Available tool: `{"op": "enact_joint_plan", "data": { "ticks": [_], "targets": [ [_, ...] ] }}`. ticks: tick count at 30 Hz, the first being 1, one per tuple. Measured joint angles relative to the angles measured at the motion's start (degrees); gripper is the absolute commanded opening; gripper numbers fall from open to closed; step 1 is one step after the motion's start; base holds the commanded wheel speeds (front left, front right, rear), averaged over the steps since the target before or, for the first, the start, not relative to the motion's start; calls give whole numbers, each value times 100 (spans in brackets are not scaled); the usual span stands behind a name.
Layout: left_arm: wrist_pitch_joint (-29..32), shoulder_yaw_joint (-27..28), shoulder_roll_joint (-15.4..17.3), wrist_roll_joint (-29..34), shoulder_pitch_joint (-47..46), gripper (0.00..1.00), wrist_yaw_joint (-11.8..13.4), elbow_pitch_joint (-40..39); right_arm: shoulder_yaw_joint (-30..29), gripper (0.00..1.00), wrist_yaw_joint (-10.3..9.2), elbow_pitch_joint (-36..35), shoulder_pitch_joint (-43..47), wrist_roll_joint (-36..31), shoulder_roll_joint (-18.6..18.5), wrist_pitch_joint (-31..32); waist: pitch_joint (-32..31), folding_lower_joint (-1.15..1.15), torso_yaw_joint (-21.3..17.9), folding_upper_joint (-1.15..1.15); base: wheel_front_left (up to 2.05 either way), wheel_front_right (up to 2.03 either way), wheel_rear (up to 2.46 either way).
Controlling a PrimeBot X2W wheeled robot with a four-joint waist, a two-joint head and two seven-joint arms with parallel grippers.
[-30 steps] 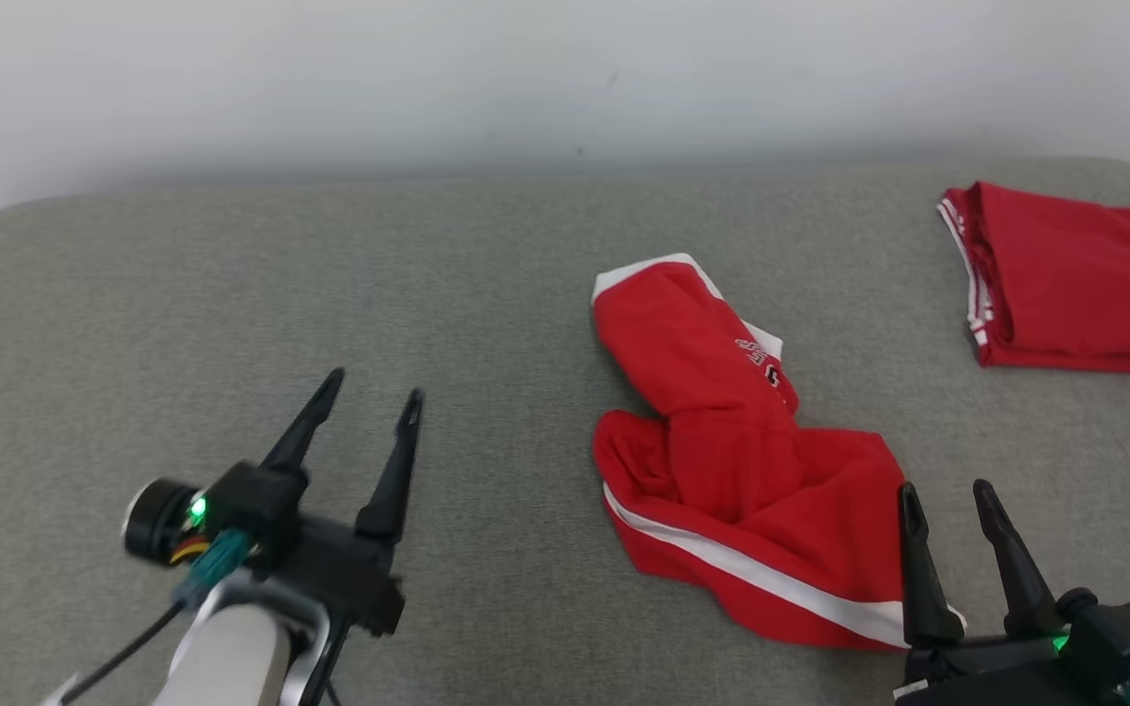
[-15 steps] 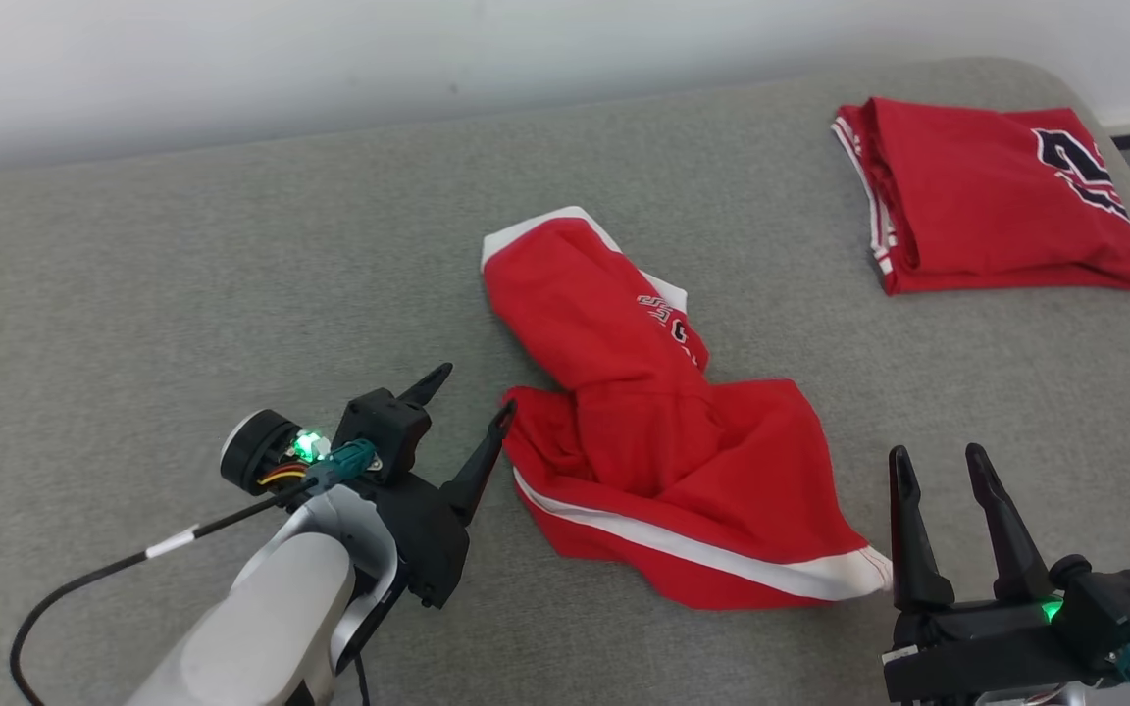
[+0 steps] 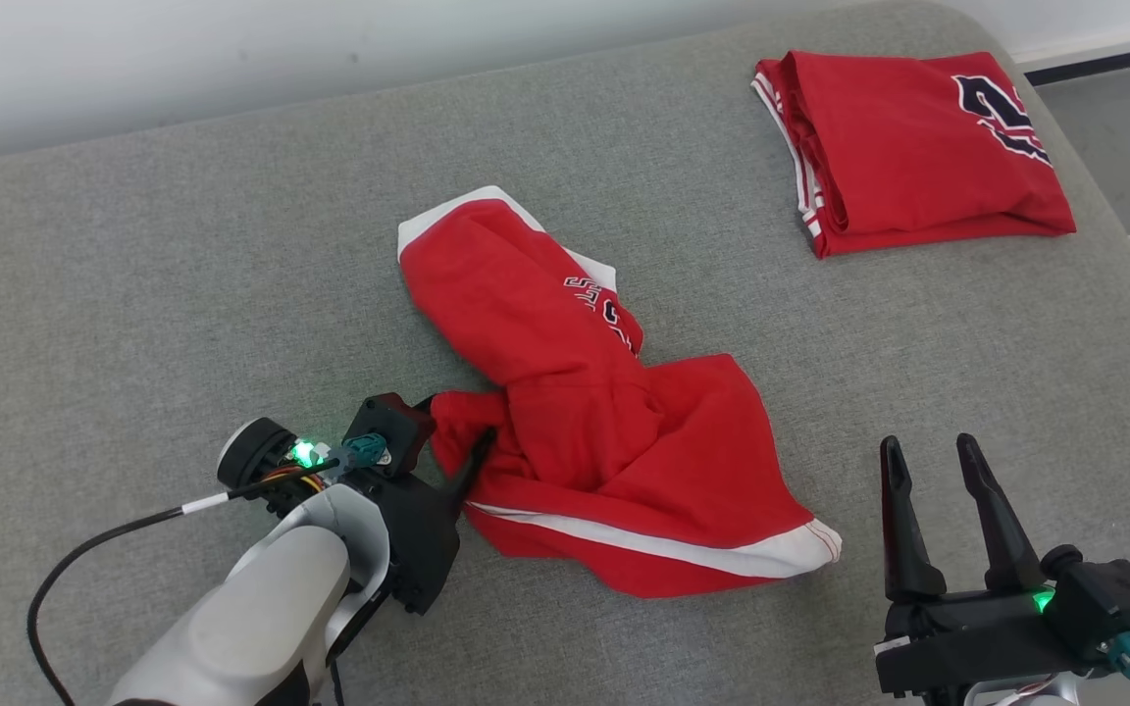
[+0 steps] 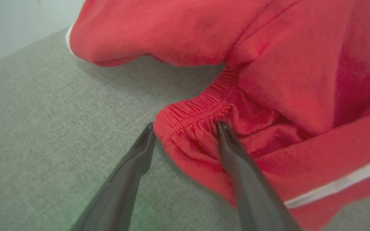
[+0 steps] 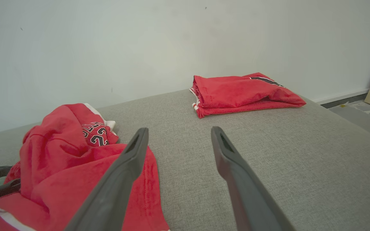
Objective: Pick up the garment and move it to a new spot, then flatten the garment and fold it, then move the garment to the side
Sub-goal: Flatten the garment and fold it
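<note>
The crumpled red garment (image 3: 604, 431) lies on the grey padded surface (image 3: 133, 294), well apart from the folded red jersey (image 3: 918, 147), nearer the robot and toward its left. The left gripper (image 4: 186, 131) has its fingers apart, straddling the garment's elastic waistband (image 4: 198, 112). To do this step well, close on the waistband alone, deep enough to hold it, before lifting. The right gripper (image 3: 923, 456), fingers also apart and holding nothing, hovers nearer the robot than the jersey. Count: two red garments, two grippers.

You have a grey fabric-covered surface (image 3: 182, 294). Crumpled red shorts (image 3: 604, 431) with white trim lie near its centre. A folded red jersey (image 3: 918, 147) lies at its far right corner, well apart.
</note>
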Motion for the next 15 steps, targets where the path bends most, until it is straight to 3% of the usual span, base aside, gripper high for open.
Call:
{"op": "enact_joint_plan", "data": {
  "ticks": [1, 8, 15],
  "targets": [
    [-24, -54, -13, -47, -31, 0, 0, 51, -15, 100, 0, -1, 0, -1, 1, -1, -3, 0, -13, 0, 0, 0, 0],
    [-568, 76, -112, -211, -191, 0, 65, 346, -178, 100, 0, -12, 69, -48, 7, -10, -87, 0, 164, 0, 0, 0, 0],
    [-813, 528, 9, -474, 149, 0, 411, 121, -212, 100, 0, 42, 183, -56, -4, -13, -266, -1, 622, 0, 0, 0, 0]
  ]
}}
